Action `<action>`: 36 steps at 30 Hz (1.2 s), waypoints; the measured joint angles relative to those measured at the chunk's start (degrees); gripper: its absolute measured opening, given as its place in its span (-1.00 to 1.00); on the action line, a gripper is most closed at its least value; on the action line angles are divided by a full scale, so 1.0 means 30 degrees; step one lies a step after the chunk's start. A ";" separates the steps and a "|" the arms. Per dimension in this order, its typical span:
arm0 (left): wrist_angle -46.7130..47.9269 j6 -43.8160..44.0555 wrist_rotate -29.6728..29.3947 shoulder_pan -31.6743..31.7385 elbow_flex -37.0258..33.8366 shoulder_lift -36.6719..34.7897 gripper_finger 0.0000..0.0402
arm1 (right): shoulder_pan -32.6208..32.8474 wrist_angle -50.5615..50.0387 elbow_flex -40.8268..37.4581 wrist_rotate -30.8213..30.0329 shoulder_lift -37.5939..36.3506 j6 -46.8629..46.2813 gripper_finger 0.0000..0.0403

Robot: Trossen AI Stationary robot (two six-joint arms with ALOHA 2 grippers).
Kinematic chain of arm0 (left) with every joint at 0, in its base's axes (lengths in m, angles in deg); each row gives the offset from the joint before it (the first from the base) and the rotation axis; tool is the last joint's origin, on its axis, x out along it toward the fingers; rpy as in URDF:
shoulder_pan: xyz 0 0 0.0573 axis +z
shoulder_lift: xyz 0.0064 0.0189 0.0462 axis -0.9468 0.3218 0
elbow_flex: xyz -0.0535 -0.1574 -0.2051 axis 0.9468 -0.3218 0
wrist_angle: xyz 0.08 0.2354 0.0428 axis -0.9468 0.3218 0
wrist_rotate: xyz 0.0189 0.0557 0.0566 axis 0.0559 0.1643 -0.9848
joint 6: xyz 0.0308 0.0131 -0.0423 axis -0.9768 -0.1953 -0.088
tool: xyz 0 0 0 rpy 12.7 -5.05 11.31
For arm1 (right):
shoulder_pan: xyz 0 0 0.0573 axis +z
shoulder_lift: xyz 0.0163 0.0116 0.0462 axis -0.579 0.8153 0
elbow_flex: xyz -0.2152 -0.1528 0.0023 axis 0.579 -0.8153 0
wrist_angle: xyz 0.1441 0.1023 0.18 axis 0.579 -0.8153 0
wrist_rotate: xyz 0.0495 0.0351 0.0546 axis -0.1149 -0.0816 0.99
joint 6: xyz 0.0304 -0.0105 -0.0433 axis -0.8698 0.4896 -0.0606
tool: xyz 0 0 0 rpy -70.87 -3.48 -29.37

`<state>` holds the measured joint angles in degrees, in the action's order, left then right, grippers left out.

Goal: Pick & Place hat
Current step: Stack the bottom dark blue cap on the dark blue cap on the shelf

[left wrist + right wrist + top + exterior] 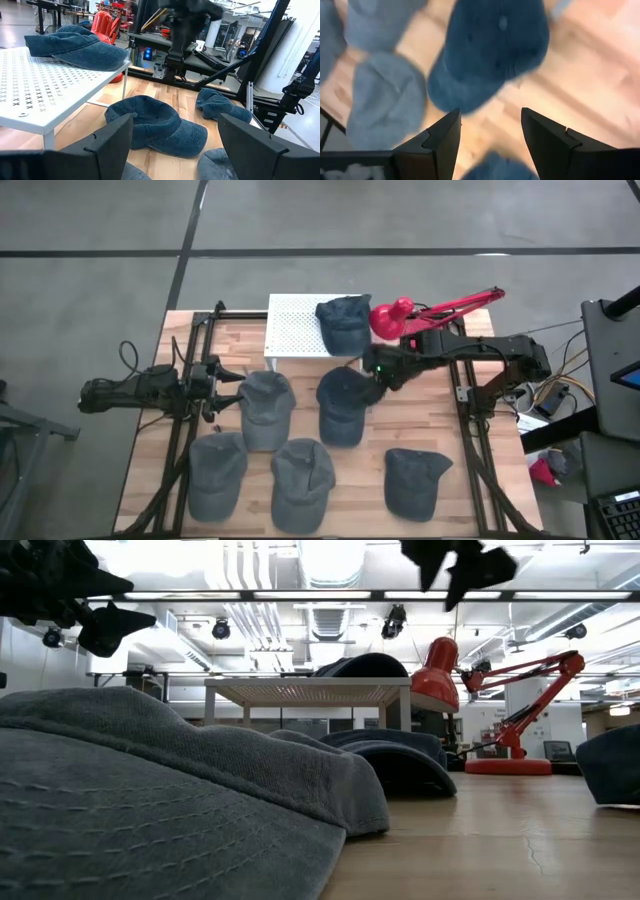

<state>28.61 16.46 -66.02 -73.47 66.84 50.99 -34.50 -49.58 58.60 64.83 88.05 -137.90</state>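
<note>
while the left claw [232, 387] waits at the desk's [420, 430] left edge, fingers apart, the right claw [377, 387] hangs over a hat.
further right, that dark blue hat [342, 402] lies mid-desk under the half-open, empty right claw; another hat [343, 322] rests on the white perforated stand [295, 328] at the far side.

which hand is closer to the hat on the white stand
Right. The right hand hovers just in front of the white stand, near the hat on it; the left hand waits across the table.
</note>
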 joint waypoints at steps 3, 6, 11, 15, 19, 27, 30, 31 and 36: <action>-0.0003 0.0007 0.0000 0.0000 -0.0003 -0.0003 0.47 | 0.1067 -0.1148 0.0000 0.0138 0.0000 -0.1245 0.01; -0.0003 0.0007 0.0000 0.0000 0.0001 0.0002 0.47 | 0.2207 -0.2193 0.0000 0.0141 0.0000 -0.2623 0.00; -0.0003 0.0007 0.0000 0.0000 0.0002 -0.0002 0.47 | 0.4108 -0.3221 -0.0008 0.0116 0.0000 -0.4814 0.00; -0.0003 0.0007 0.0000 0.0000 -0.0003 0.0004 0.47 | 0.5481 -0.3558 -0.0134 0.0009 0.0000 -0.6367 -0.01; -0.0002 0.0015 0.0000 0.0000 0.0002 0.0000 0.47 | 0.6662 -0.3561 -0.0442 -0.0022 0.0000 -0.8407 -0.01; -0.0002 0.0015 0.0007 0.0000 -0.0002 0.0002 0.47 | 0.8992 -0.3674 -0.1399 0.0725 0.0000 -1.3102 -0.01; 0.0004 0.0015 0.0004 0.0000 0.0003 0.0002 0.47 | 0.9881 -0.3685 -0.1735 0.1447 0.0000 -1.4457 -0.01; -0.0003 0.0015 0.0000 0.0000 -0.0001 0.0001 0.47 | 1.0194 -0.3682 -0.1824 0.1672 0.0000 -1.4828 -0.01; 0.0004 0.0015 0.0000 0.0000 0.0003 0.0004 0.47 | 1.1672 -0.3666 -0.2423 0.2983 0.0000 -1.6766 -0.01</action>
<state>28.62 16.51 -66.02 -73.47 66.85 51.00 0.52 -60.58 51.33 73.77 88.05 -188.20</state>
